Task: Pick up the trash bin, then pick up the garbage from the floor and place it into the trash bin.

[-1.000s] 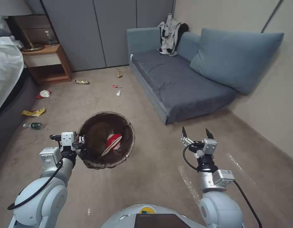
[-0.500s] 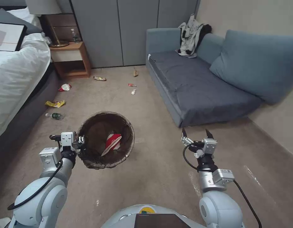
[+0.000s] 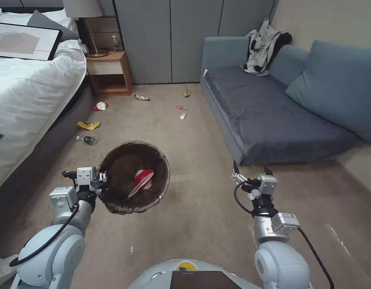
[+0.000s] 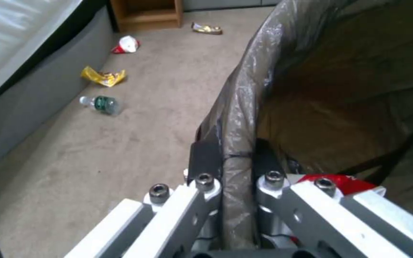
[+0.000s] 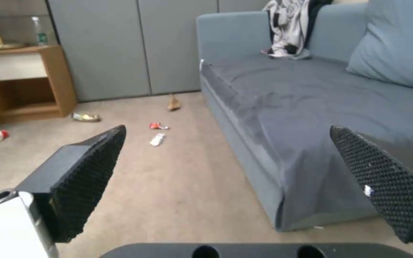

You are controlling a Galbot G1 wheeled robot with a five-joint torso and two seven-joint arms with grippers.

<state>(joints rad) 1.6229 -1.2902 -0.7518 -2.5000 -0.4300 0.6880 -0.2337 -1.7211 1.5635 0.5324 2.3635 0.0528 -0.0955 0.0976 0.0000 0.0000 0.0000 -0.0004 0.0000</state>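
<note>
Head view: left gripper [image 3: 102, 181] clamps the bin [image 3: 134, 176] rim, holding it above the carpet [image 3: 201, 208], a carton [image 3: 142, 180] inside. Right gripper [image 3: 252, 171] hangs open. Garbage [image 3: 88, 125] lies along the bed [image 3: 29, 100].

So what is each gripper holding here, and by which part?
Left gripper clamps the trash bin by its bag-covered rim, one finger inside, one outside. Right gripper is open, holding nothing.

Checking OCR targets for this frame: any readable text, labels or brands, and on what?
No text reads.
Red-and-white carton inside the trash bin: printing blurred, unreadable.
Lying bottle: green label, too small to read.
Yellow wrapper: print illegible.
Sticker on the right arm: too small to read.
Yellow badge on the torso: partly hidden, unreadable.
</note>
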